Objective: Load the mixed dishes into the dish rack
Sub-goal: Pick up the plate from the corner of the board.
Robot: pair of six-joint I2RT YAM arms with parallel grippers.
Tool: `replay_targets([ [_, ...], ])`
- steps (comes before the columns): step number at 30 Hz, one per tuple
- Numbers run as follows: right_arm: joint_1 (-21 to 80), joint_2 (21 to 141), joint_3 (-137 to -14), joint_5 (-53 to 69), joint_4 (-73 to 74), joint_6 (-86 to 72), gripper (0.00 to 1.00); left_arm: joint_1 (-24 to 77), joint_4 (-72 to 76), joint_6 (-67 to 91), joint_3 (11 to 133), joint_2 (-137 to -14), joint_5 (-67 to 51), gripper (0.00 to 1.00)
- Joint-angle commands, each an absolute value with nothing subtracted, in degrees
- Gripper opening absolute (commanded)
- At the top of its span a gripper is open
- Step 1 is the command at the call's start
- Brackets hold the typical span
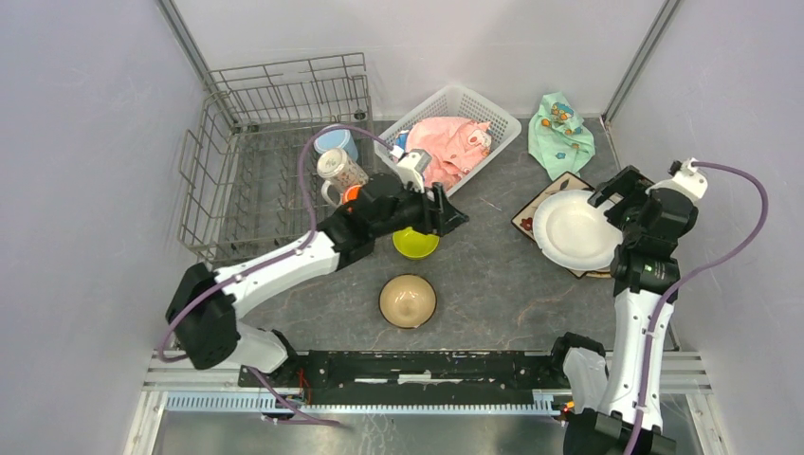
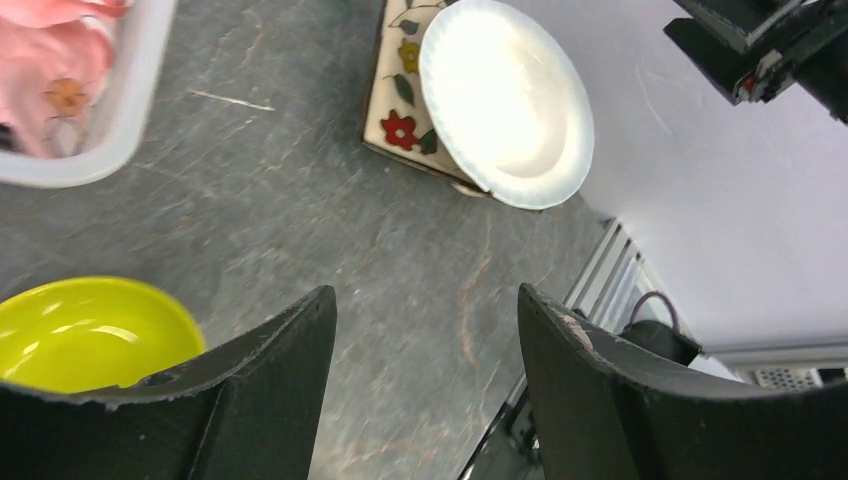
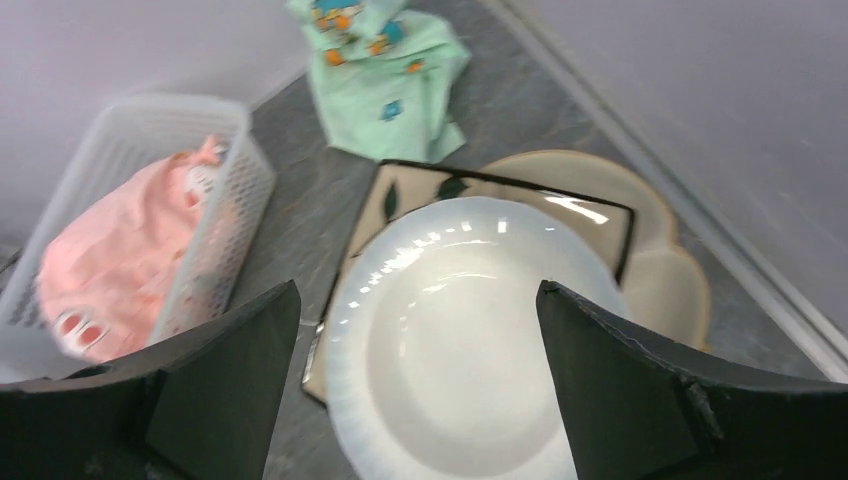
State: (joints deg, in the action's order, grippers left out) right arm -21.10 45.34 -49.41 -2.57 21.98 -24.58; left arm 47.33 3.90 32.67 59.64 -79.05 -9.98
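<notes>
**Ringing a grey desk (image 1: 493, 275): dishes at the edges, bare stone between**

Pale walls (image 1: 85, 142) box the scratched desk on three sides. The rack (image 1: 284, 76) fills the far-left corner, with three mugs (image 1: 338, 159) at its right side. Open surface surrounds the green bowl (image 1: 415, 243) and tan bowl (image 1: 408, 300) mid-desk. The left hand (image 1: 451, 216), fingers apart and empty, hangs just beside the green bowl. The right hand (image 1: 614, 194), fingers spread wide, hovers over the white plate (image 1: 574, 230), which lies on a cream flowered plate (image 3: 480, 185) close to the right wall.
</notes>
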Motion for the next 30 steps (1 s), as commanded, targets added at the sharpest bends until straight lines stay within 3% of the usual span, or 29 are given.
replay_targets([
  [1, -19.54, 42.49, -50.41, 11.60, 16.07, -25.11, 0.95, 51.42, 18.51, 41.33, 63.41, -85.64, -5.26, 0.73],
  [15, -17.55, 38.80, -52.50, 14.76, 15.80, -29.93, 0.97, 57.76, 35.09, 53.99, 75.73, -112.67, -1.80, 0.64],
  [30, -15.20, 36.49, -48.98, 13.91, 13.12, -29.90, 0.98, 57.92, 29.62, 53.66, 89.22, -126.29, -0.96, 0.60],
])
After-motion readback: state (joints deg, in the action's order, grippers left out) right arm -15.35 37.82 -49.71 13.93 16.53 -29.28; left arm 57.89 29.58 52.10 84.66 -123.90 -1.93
